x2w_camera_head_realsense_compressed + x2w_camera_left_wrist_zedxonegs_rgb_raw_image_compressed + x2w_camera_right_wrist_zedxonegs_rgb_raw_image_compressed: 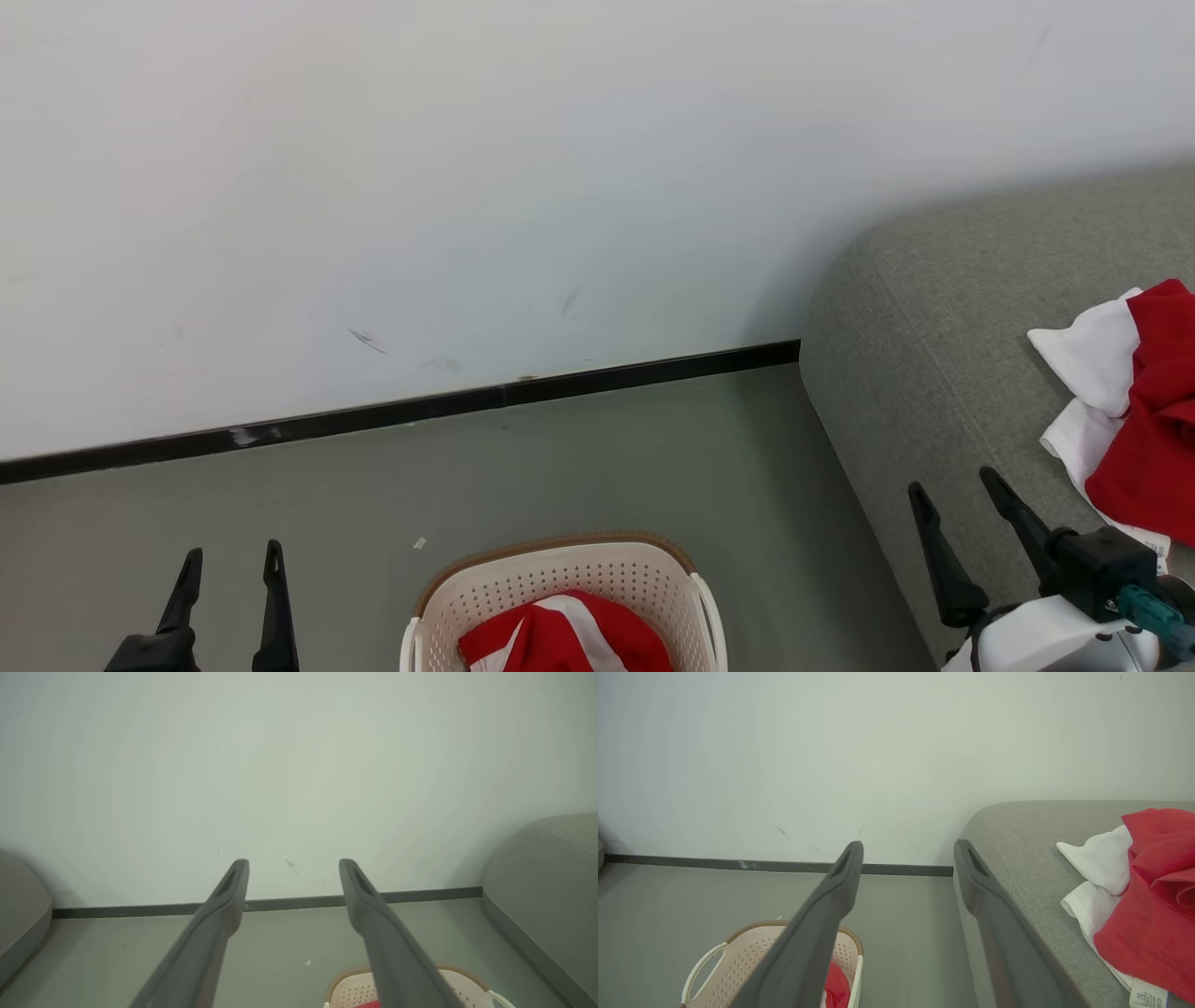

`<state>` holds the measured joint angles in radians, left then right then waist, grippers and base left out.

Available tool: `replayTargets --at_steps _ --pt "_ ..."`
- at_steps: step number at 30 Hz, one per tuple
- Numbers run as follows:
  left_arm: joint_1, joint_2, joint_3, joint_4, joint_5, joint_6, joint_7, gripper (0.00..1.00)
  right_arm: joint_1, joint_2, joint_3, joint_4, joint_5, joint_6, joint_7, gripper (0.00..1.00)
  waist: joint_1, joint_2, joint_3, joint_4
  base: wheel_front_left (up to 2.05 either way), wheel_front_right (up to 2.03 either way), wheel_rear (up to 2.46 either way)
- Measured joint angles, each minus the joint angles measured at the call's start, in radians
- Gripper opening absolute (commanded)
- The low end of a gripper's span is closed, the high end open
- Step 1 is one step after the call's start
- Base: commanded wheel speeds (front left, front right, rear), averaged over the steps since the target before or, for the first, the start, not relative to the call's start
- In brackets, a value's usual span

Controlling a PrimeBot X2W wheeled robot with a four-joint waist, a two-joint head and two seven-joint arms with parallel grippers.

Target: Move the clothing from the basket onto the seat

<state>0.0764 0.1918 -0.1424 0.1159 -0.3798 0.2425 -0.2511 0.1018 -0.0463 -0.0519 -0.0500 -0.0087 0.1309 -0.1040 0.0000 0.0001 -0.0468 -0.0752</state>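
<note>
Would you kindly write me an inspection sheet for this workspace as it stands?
Surface: grey seat, with one red-and-white garment lying on it.
Job's things: basket on the floor, with a red striped garment inside.
Clutter: small white scrap on the floor.
Claws: left claw open, empty; right claw open, empty, near the seat's edge.
Cables: teal plug at the right wrist; no loose cable seen.
Surroundings: white wall with scuff marks, dark baseboard.
</note>
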Motion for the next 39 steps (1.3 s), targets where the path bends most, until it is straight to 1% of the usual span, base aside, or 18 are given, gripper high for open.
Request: replayTargets --at_steps 13,16,21,25,27,30,39 --pt "0.012 0.001 0.0 -0.029 0.0 0.001 0.003 1.0 0.001 0.002 0.001 -0.019 0.0 0.0 0.009 1.0 0.0 0.0 0.017 0.003 0.0 0.0 0.0" --pt "0.012 0.008 0.001 -0.026 0.0 -0.001 0.003 1.0 0.001 0.002 0.002 -0.028 0.0 0.0 0.009 1.0 0.0 0.0 0.023 0.003 0.0 0.0 0.0" --pt "0.008 0.029 -0.01 -0.028 0.006 -0.013 0.012 1.0 -0.001 0.002 0.022 -0.038 0.0 0.0 0.011 1.0 0.0 0.0 0.036 0.003 0.0 0.0 0.0" --pt "-0.03 0.039 -0.026 -0.029 0.012 -0.027 0.022 1.0 -0.006 0.001 0.041 -0.041 0.0 0.0 0.012 1.0 0.0 0.0 0.049 0.002 0.0 0.0 0.0" --pt "-0.049 0.042 -0.037 -0.025 0.013 -0.044 0.032 1.0 -0.009 0.001 0.049 -0.044 0.0 0.0 0.012 1.0 0.0 0.0 0.057 0.001 0.0 0.0 0.0" --pt "-0.073 0.041 -0.06 -0.009 0.021 -0.045 0.049 1.0 -0.011 0.001 0.063 -0.049 0.0 0.0 0.012 1.0 0.0 0.0 0.07 0.0 0.0 0.0 0.0" --pt "-0.146 0.025 -0.125 0.06 0.038 -0.079 0.095 1.0 -0.029 -0.004 0.051 -0.072 -0.001 0.0 0.022 1.0 0.0 0.0 0.122 -0.011 0.0 0.0 0.0"
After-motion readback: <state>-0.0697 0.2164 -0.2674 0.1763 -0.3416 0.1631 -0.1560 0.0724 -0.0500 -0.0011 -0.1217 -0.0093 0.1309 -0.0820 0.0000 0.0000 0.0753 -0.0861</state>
